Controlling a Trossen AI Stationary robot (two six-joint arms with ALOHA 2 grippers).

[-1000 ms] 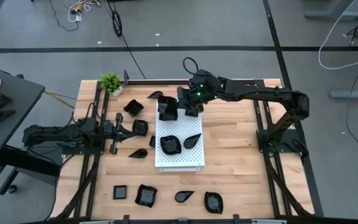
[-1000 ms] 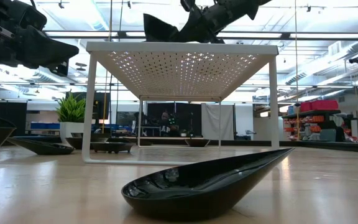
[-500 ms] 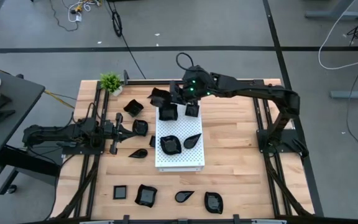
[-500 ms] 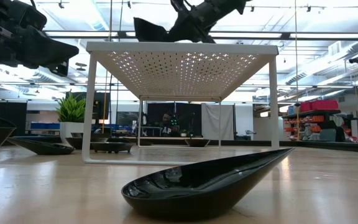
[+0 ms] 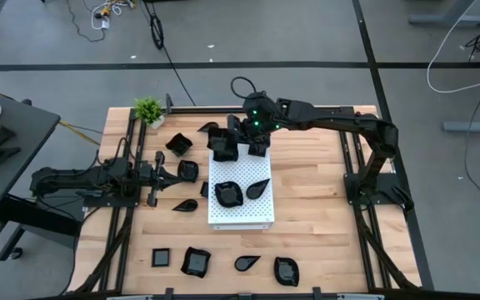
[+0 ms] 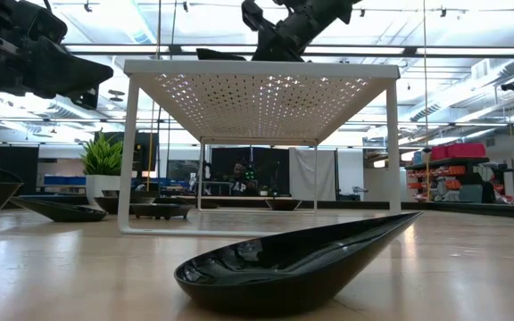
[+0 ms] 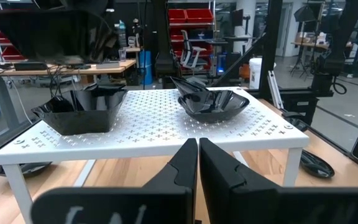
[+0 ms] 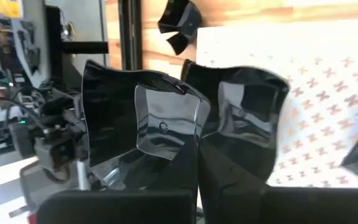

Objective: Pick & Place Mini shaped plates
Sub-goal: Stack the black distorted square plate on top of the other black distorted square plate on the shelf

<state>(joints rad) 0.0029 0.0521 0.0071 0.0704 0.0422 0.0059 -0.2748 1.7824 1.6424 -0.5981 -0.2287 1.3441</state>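
**Right tool carried a square plate over the white board's far edge**

The right tool (image 5: pixel 227 136) was clenched on the rim of 1 glossy black square plate (image 8: pixel 143 127), its 2 fingers pinched together on the plate's edge in the right wrist view. It hung above the far-left corner of the white perforated board (image 5: pixel 241 210), which serves as the landmark here. In the low view the tool (image 6: pixel 270 40) sat just above the board's top (image 6: pixel 257 67).

Directly beside the held plate, another square plate (image 8: pixel 247 121) stood on the board's far end. Toward the middle of the board lay a wavy-edged plate (image 5: pixel 228 192) and, just beside it, a teardrop plate (image 5: pixel 258 188).

Left of the board, above the wooden surface (image 5: pixel 315 217), the left tool (image 5: pixel 192 173) hung still with its fingers pressed together and nothing between them, pointing at the board's left side. Around it lay 3 more small black plates: 1 (image 5: pixel 178 143) toward the far side, 1 (image 5: pixel 188 170) just by the tool, and a leaf-shaped one (image 5: pixel 185 205) nearer the front.

A small green plant (image 5: pixel 149 110) stood at the surface's far-left corner, well apart from the board.

In front of the board, along the near edge of the surface, 4 plates sat in a row (image 5: pixel 197 261).
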